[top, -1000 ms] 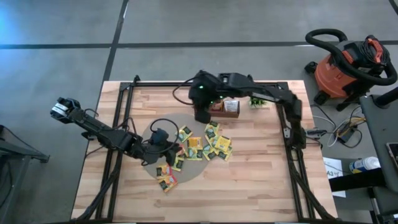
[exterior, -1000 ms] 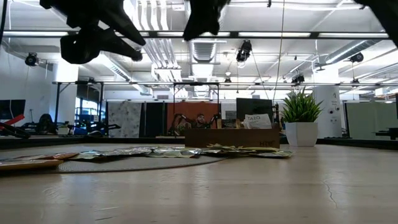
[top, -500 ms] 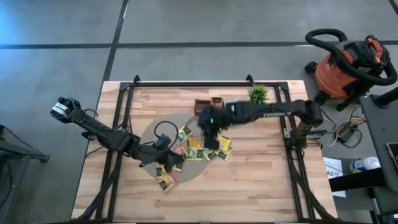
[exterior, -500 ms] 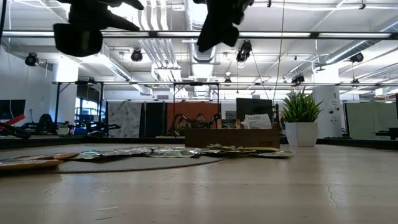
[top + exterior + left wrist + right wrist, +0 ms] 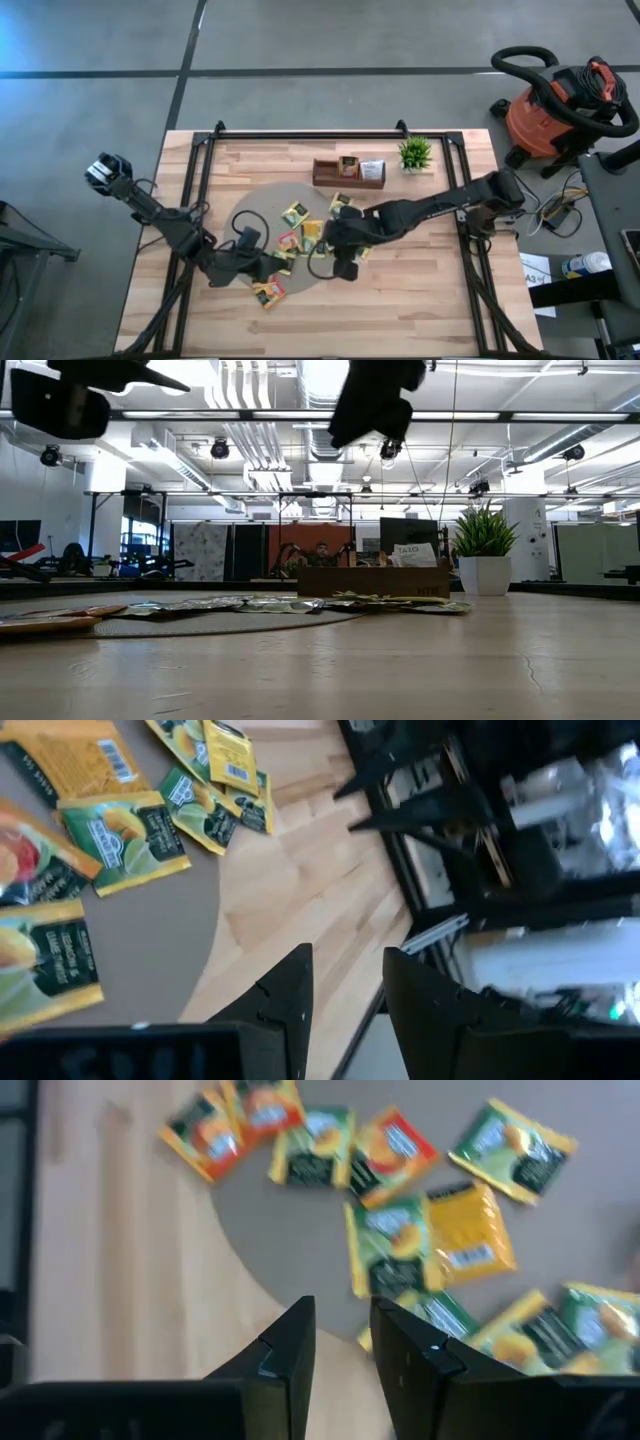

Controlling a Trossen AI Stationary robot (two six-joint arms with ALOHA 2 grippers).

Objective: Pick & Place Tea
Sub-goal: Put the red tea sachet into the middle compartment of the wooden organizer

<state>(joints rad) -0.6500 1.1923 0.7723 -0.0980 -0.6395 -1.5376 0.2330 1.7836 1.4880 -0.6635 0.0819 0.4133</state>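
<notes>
Tea sachets [image 5: 318,236] in yellow, green and orange lie flat and scattered on a round grey mat [image 5: 258,206]; they also show in the left wrist view [image 5: 125,840] and the right wrist view [image 5: 470,1240]. My right gripper [image 5: 345,267] hovers above the mat's near-right edge, pointing down at a slant. It is open by a narrow gap [image 5: 342,1335] with nothing in it. My left gripper [image 5: 272,266] hangs over the mat's near side. It too is open by a narrow gap [image 5: 350,985] and holds nothing. In the low view both grippers are high above the table.
A brown wooden tray [image 5: 331,173] with a few sachets in it stands at the far side, and a small potted plant [image 5: 415,152] is to its right. Black frame rails [image 5: 462,215] run along the table's left and right sides. Bare wood lies near the front edge.
My right gripper has swung from over the tray toward the table's near edge and come down above the sachets. My left gripper has drifted toward the near edge and rolled about its own axis. The sachets have stayed where they were.
</notes>
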